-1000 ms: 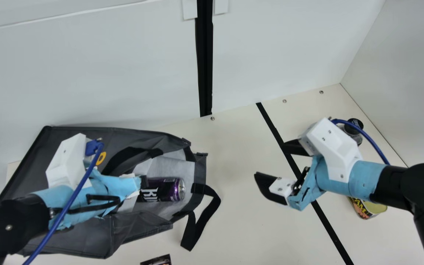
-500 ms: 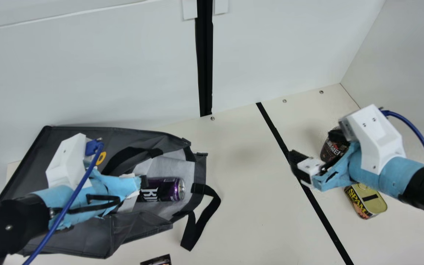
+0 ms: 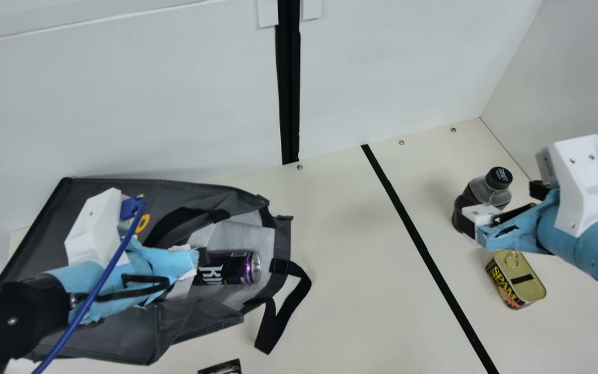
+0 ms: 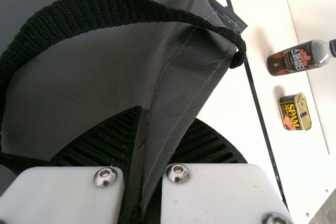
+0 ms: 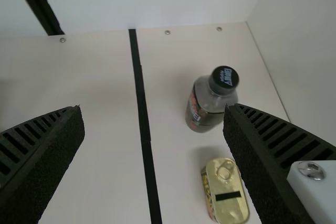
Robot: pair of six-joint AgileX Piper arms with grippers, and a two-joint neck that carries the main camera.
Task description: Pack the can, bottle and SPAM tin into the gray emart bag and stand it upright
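Observation:
My left gripper (image 3: 203, 256) is at the mouth of the gray bag (image 3: 117, 348), which lies on its side; in the left wrist view the left gripper (image 4: 167, 119) is shut on a fold of the bag (image 4: 79, 77). Inside the mouth lies the purple can (image 3: 231, 267), partly hidden. My right gripper (image 3: 501, 205) hangs open, one finger overlapping the bottle's (image 3: 486, 192) lower part. Nothing is between its fingers; in the right wrist view, the bottle (image 5: 207, 106) stands beyond the right gripper (image 5: 152, 114). The SPAM tin (image 3: 517, 280) rests nearer than the bottle.
A black strip (image 3: 423, 249) crosses the cream table (image 3: 351, 291) between bag and bottle. One bag handle (image 3: 299, 280) droops onto the table. A dark printed item (image 3: 223, 368) shows at the near edge. White walls (image 3: 148, 104) close off the back and right.
My right gripper has moved to the right, uncovering the SPAM tin and most of the bottle. The left arm, bag and can have stayed put.

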